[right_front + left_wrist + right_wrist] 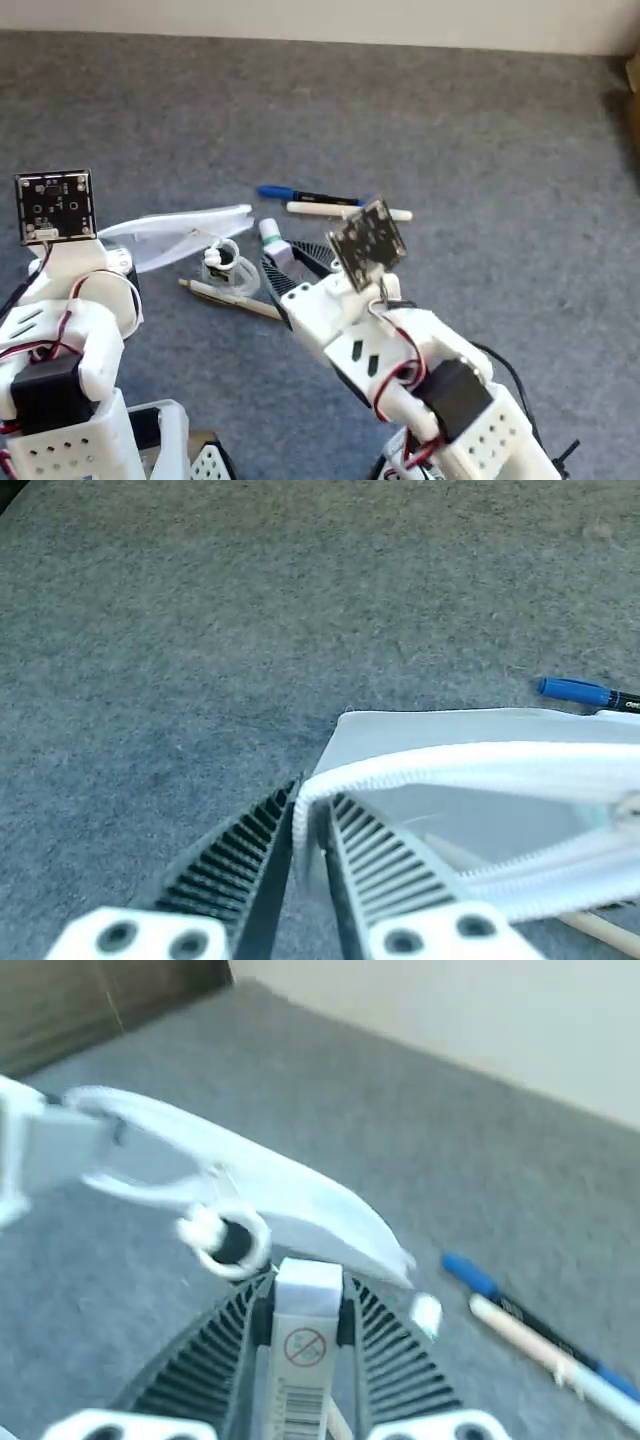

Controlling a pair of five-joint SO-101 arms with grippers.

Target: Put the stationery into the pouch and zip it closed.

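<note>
The translucent white pouch (pixel 185 232) lies left of centre, its zip gaping. My left gripper (pixel 308 808) is shut on the end of the pouch's zip edge (pixel 470 758). My right gripper (pixel 300 1305) is shut on a white rectangular block, held just right of the pouch's mouth (pixel 230 1175). A blue pen (pixel 298 195) and a white pen (pixel 340 210) lie side by side beyond the right arm. A beige pencil (pixel 235 298) rests in front of the pouch. A small white ring-shaped item (pixel 222 262) sits by the pouch's opening.
Grey carpet (pixel 480 130) covers the table, with open room at the back and right. The two arm bases (pixel 90 420) stand at the near edge. A pale wall (pixel 480 1020) runs behind the table.
</note>
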